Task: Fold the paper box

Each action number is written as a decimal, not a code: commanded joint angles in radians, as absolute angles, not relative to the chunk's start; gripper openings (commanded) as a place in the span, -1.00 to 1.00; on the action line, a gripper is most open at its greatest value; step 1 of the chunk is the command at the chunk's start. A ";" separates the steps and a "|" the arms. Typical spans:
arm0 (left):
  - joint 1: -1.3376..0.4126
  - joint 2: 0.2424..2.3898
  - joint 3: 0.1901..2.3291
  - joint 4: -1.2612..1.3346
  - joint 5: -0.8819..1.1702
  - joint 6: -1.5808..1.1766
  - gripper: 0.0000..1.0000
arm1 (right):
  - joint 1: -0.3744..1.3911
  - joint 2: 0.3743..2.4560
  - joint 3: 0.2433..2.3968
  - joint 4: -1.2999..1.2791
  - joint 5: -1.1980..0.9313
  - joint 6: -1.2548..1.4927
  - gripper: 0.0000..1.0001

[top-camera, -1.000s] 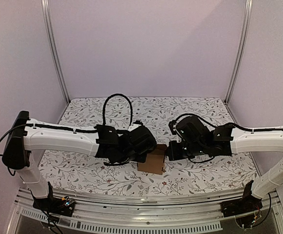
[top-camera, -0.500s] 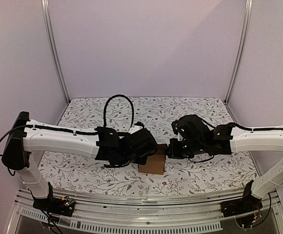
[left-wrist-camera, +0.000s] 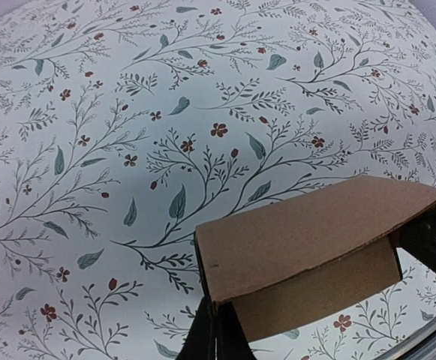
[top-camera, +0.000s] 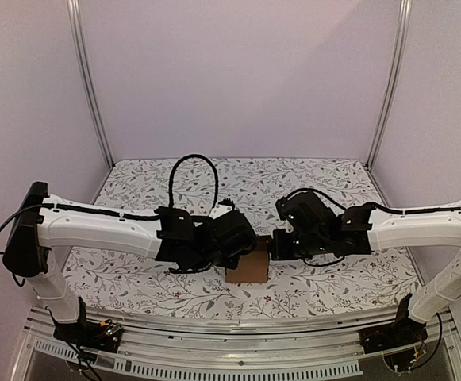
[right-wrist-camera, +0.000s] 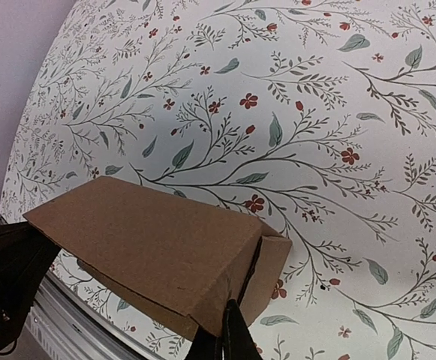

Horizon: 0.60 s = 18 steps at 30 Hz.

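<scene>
Centre frame: paper box [top-camera: 247, 268]; left gripper [left-wrist-camera: 216, 336] and right gripper [right-wrist-camera: 228, 336] each pinched narrow on its edge. Press evenly, avoid crushing.

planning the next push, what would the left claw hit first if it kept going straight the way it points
The paper box: the left claw is shut on its near corner. Beyond it the right claw looks next, depth unclear.

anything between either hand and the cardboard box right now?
Nothing visible stands between them. The left hand and the right hand each pinch an edge of the plain brown cardboard box, at opposite ends.
</scene>
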<state>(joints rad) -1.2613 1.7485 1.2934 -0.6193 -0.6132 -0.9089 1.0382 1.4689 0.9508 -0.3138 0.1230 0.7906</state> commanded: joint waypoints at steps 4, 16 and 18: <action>-1.290 1.776 1.295 -0.602 -0.567 -0.904 -1.00 | 1.111 1.539 0.914 -0.303 0.234 0.712 -1.00; -1.299 1.806 1.270 -0.558 -0.562 -0.918 -1.00 | 1.136 1.534 0.845 -0.206 0.259 0.680 -1.00; -1.301 1.814 1.249 -0.528 -0.571 -0.920 -1.00 | 1.136 1.512 0.836 -0.199 0.265 0.671 -0.93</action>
<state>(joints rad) -1.2625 1.7657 1.2911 -0.6113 -0.6254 -0.9115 1.1145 1.4982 0.8879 -0.1841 0.3134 0.6979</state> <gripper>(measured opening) 0.005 0.009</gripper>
